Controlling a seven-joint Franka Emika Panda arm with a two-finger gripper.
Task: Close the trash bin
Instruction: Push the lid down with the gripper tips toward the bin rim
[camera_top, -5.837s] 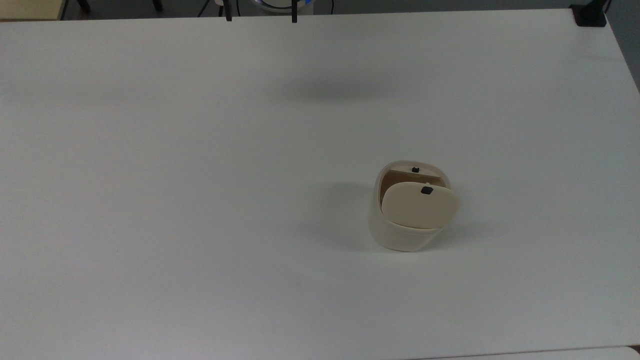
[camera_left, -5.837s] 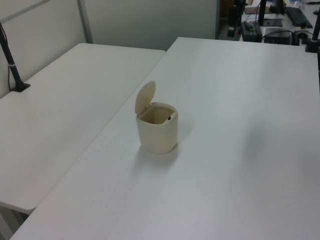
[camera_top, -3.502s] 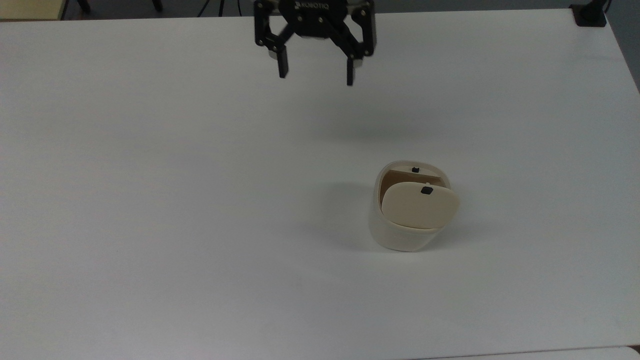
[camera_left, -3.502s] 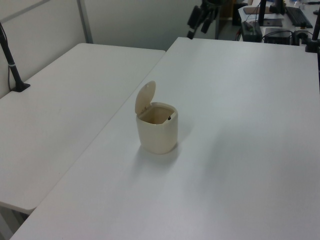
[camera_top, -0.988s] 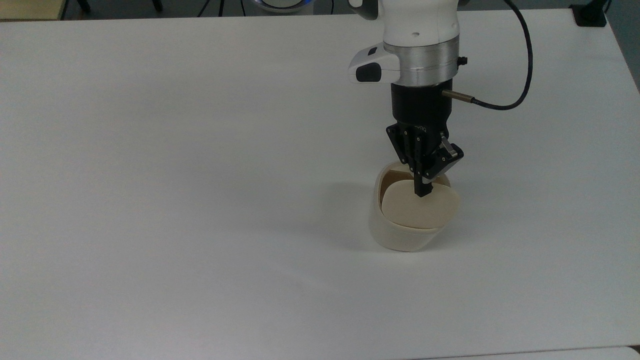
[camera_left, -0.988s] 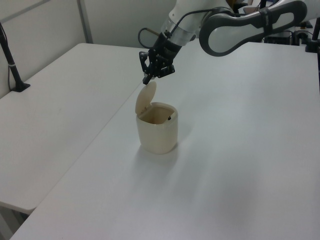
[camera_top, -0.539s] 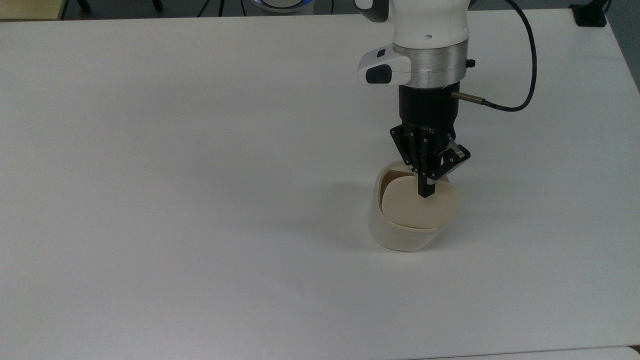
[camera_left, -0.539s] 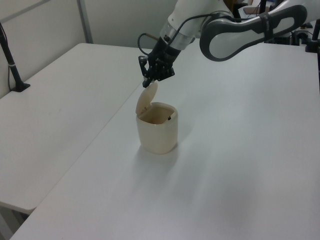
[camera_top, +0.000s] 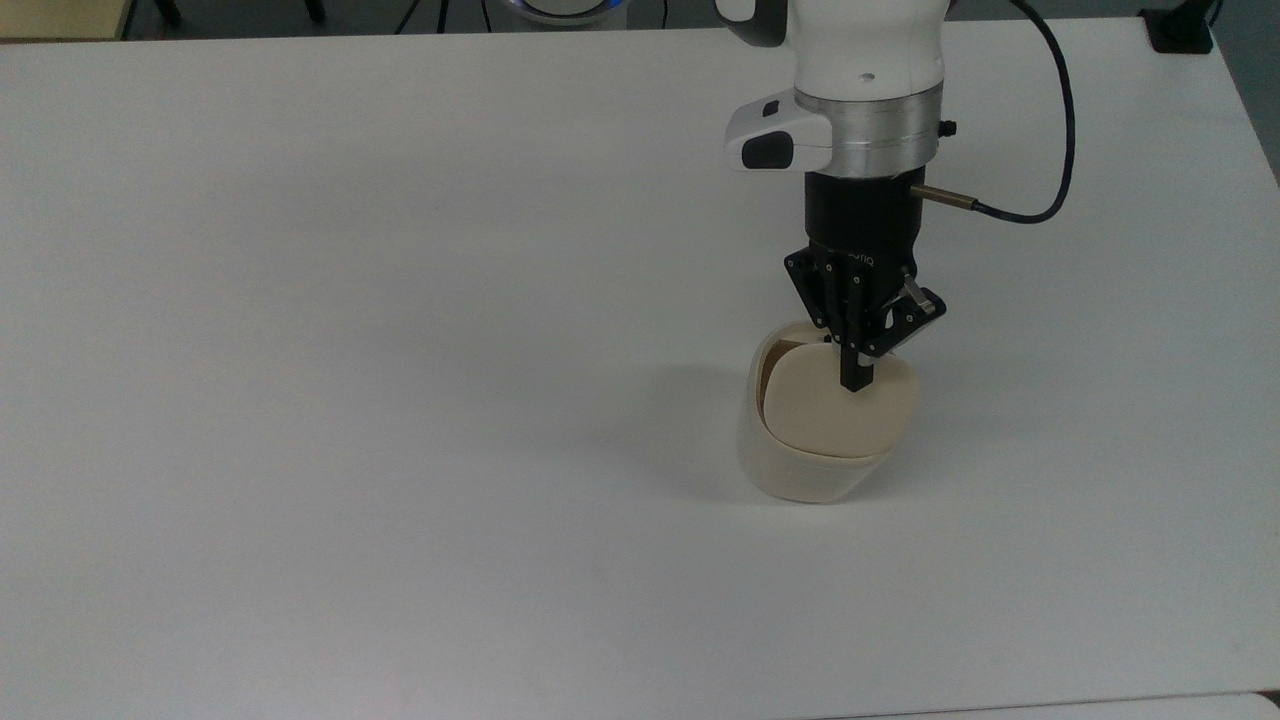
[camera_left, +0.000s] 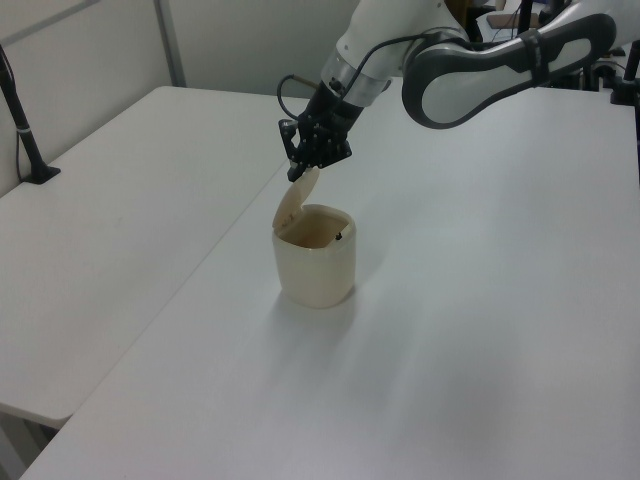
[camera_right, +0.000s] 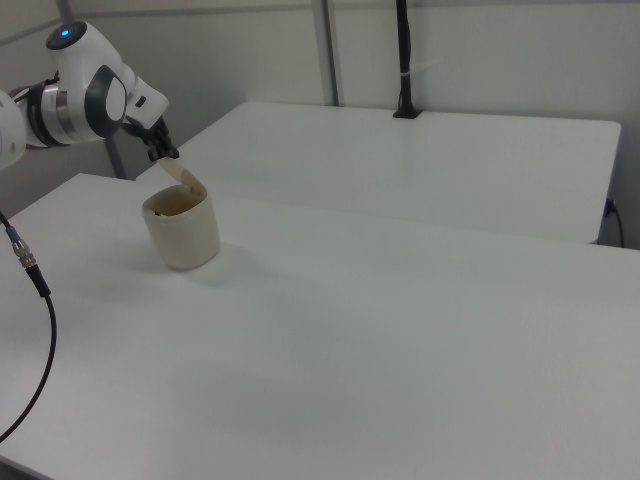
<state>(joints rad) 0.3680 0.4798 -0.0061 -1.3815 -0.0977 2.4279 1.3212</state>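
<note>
The tilted, half-raised lid (camera_left: 297, 195) of the cream-beige plastic trash bin (camera_top: 803, 462) is touched by the black gripper (camera_top: 857, 383), fingers pressed together.

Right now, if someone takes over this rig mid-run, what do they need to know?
Gripper: shut, tips on the top edge of the bin's lid, holding nothing.
Bin: upright on the white table.
Done: gripper is at the lid, which leans partway over the opening.
Left: push the lid fully down until it lies flat, then lift clear.
</note>
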